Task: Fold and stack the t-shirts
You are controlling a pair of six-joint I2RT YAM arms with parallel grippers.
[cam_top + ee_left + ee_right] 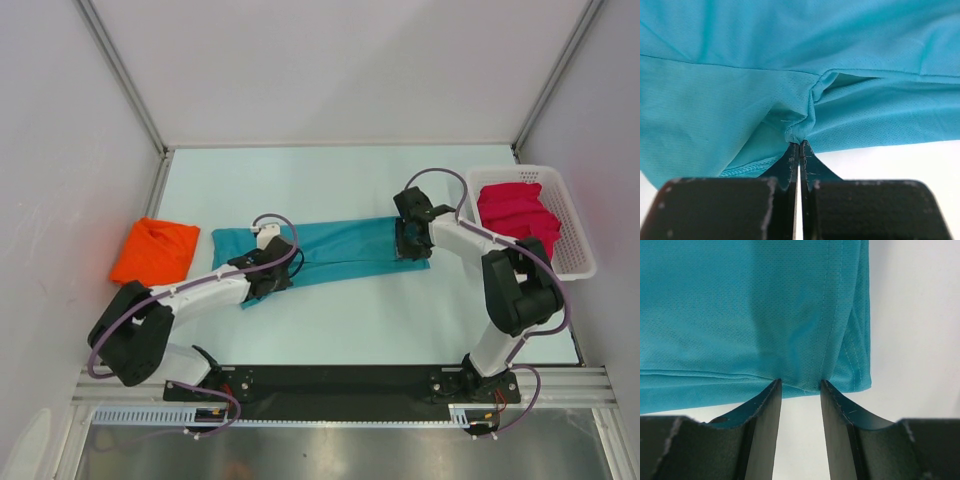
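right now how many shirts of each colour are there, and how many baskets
orange shirt: 1
teal shirt: 1
pink shirt: 1
basket: 1
total: 4

teal t-shirt (740,75) cut off by wrist-view edges, partly under left arm (200,292), pink t-shirt (512,208) partly behind right arm (518,290)
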